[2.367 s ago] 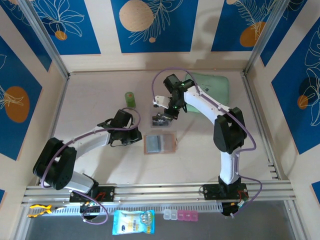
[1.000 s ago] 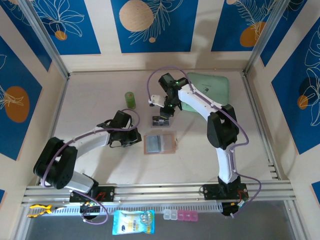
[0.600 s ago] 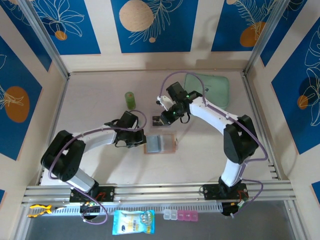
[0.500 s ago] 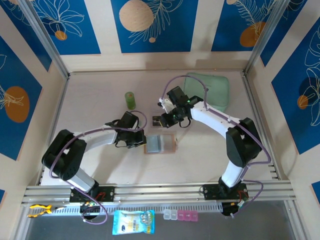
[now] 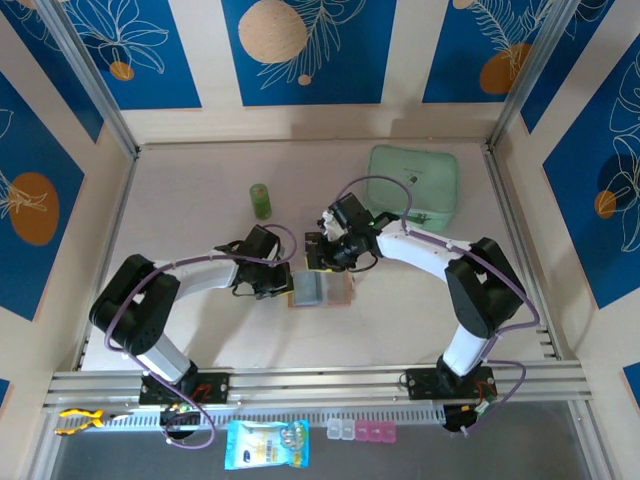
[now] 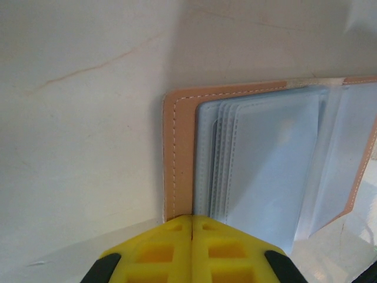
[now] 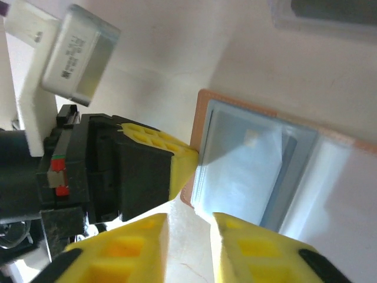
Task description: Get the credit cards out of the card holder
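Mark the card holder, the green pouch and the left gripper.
card holder [image 6: 265, 165]: left wrist view, on its greyish-blue inner sleeve.
green pouch [image 5: 413, 185]: top external view, middle of its upper face.
left gripper [image 6: 192, 223]: left wrist view, seam where the shut yellow fingertips meet.

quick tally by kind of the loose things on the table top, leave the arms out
salmon-tan leather-like bifold card holder, lying open: 1
dark-faced thin rectangular plastic card, out on the table: 1
small green cylinder: 1
mint-green soft pouch: 1
total: 4
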